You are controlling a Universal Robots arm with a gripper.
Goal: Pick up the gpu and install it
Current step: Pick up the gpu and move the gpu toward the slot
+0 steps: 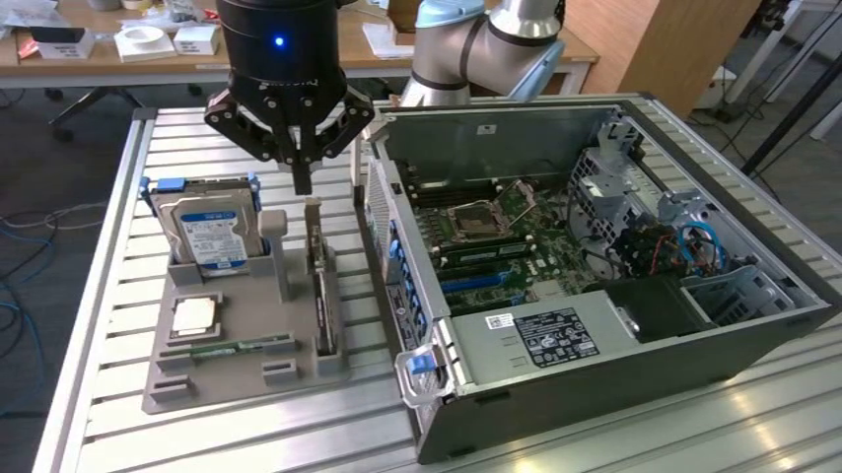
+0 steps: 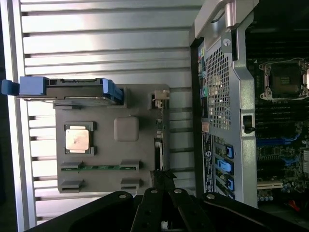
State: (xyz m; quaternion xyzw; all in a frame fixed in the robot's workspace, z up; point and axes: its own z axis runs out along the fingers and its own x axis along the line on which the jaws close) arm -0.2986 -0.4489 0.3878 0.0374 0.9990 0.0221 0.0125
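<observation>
The gpu (image 1: 319, 288) is a thin black card standing on edge in a slot of the grey holder tray (image 1: 172, 386), beside the open computer case (image 1: 618, 325). My gripper (image 1: 303, 180) hangs well above the card with its fingers shut and nothing between them. In the wrist view the gpu (image 2: 158, 140) appears edge-on, its pale bracket end (image 2: 159, 98) away from my gripper (image 2: 161, 180). The motherboard (image 1: 507, 236) lies exposed inside the case.
The tray also carries a hard drive (image 1: 204, 222) in blue rails, a CPU (image 1: 195, 313) and a green memory stick (image 1: 237, 347). The case's rear wall (image 2: 219, 92) stands close beside the gpu. All rest on a slatted metal table (image 1: 105, 296).
</observation>
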